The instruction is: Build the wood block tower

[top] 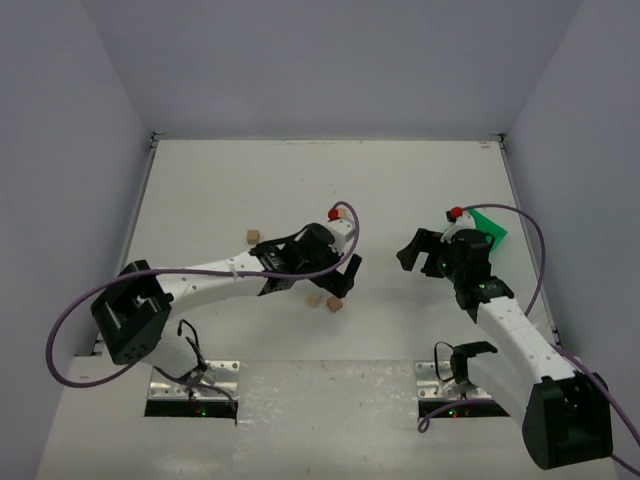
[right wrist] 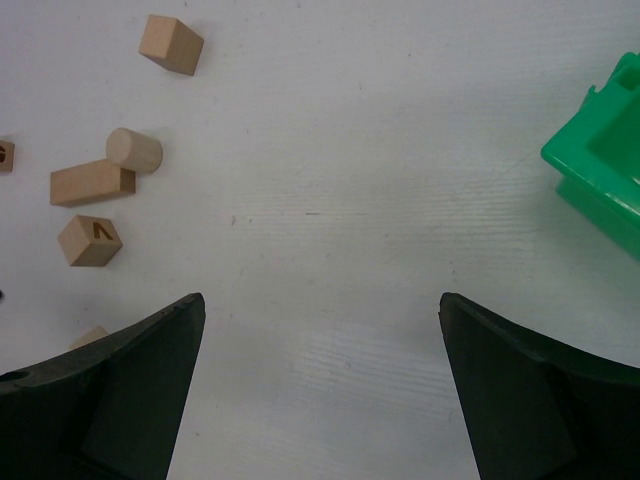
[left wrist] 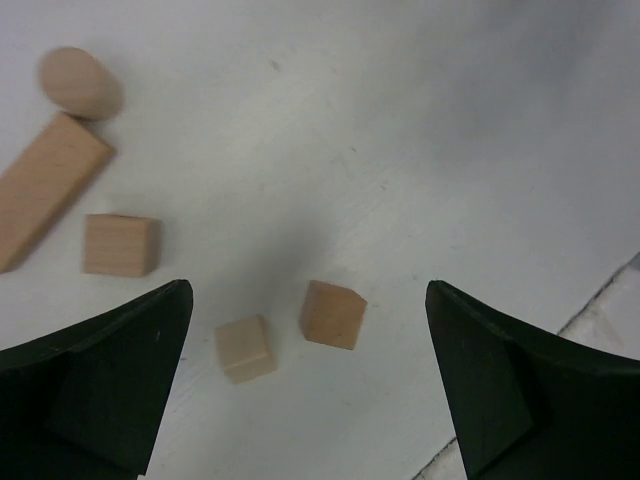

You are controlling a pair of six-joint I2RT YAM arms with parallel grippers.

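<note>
**Blocks loose on counter, both tools released**

Top view: the left arm reached from the near-left corner toward the ctr of the counter [top: 230, 170]. The left tool [top: 338, 283] hung over a pair of cubes [top: 314, 298] lying a bit nearer the near edge than ctr. A lone cube [top: 253, 236] sat apart, farther back and toward the left edge, nr the forearm. The right tool [top: 410, 252] was right of ctr, well apart from the blocks. The green bin [top: 490, 225] stood behind it nr the right edge. Purple cables [top: 60, 340] looped off both arms.

Left wrist: the fingers [left wrist: 110, 390] stood wide apart, released, gripping nothing. The pair of cubes lay on the counter btw them, just beside each other and touching neither finger. Beyond the left finger were a third cube [left wrist: 120, 245], a bar [left wrist: 45, 190] lying flat, and a cylinder [left wrist: 80, 82] at the bar's far end. Contact there was unclear. Each block lay singly on the counter.

Right wrist: its fingers [right wrist: 110, 400] were also wide apart w/ only bare counter btw them, so released. Off to the left, the cylinder stood upright against the bar's end. A marked cube [right wrist: 90, 240] sat just beside the bar. A corner of the green bin showed at the right.
</note>
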